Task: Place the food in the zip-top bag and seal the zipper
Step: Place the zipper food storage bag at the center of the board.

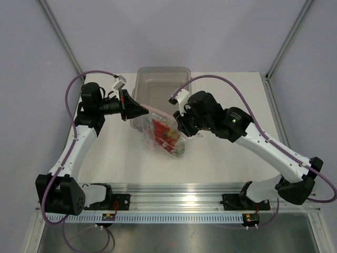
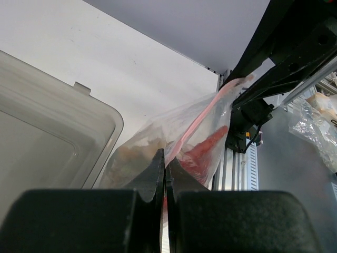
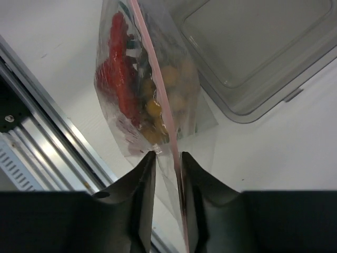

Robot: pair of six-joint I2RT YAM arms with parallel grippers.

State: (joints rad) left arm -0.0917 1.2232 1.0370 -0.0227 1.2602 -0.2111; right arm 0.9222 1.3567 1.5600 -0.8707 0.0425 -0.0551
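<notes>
Zip-top bag: The crinkly transparent plastic bag (image 1: 167, 138) is held up off the white table top (image 1: 221, 158), slung between the two grippers at mid-table. Its mouth edge is uppermost, so the contents hang below it and cannot spill.

Food: The red toy lobster (image 3: 118, 68) and the cluster of small yellow-tan balls (image 3: 152, 108) are seen through the film, sunk into the lower part of the bag. The green pieces cannot be made out with certainty. Loading is judged to be done, with sealing the step in hand.

Zipper: The thin pink-red strip (image 3: 152, 74) is drawn out almost straight from one gripper to the other. This tension is judged to line up the two tracks for pressing. How much of it is already sealed cannot be told.

Left gripper: The black fingers of the left gripper (image 2: 166, 158) are pressed together on the strip near one end of the mouth, which is judged to serve as an anchor.

Right gripper: The right gripper (image 3: 168, 158) straddles the strip with its fingers narrowly apart. The strip lies against one inner face, a placement suited to a pinch and a run along the track.

Tray: The rigid clear grey rectangular tray (image 1: 163, 69) stands just behind the bag, apart from the work.

Risk: Film may be caught between the tracks, or the strip may slip from the anchor under the pull.
</notes>
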